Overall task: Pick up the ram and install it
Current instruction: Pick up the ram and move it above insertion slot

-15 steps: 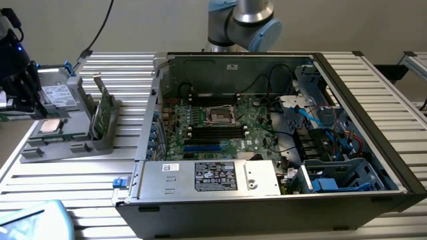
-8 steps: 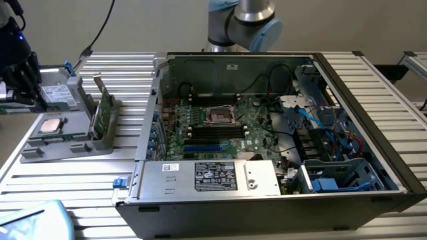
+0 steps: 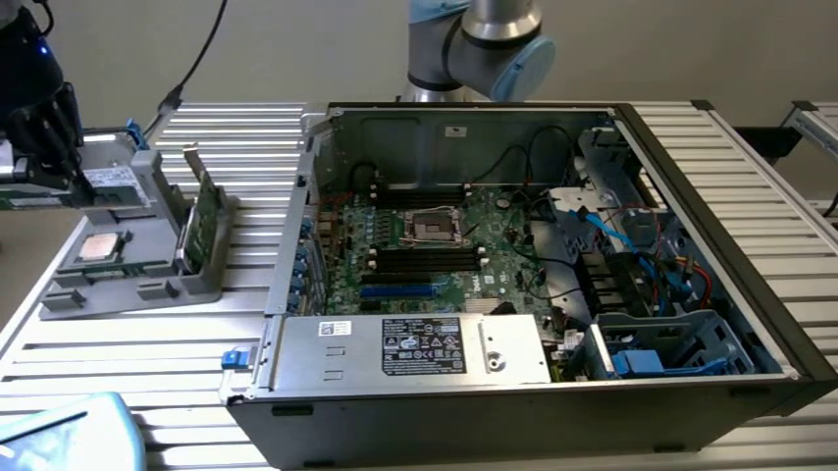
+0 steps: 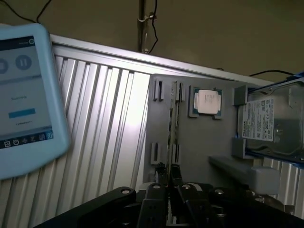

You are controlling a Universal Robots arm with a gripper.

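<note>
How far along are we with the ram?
Nothing finished: the ram is held above the grey tray, outside the computer case. In hand: the claw is over the tray, gripping the ram. Left: carrying it over and seating it in the motherboard.

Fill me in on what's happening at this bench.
A robot arm is set to move the ram into the open computer case. The ram is held above the grey tray beside the case, already picked up. In the wrist view the claw hangs close to the ram's end, fingers nearly together, with the ram gripped.
</note>
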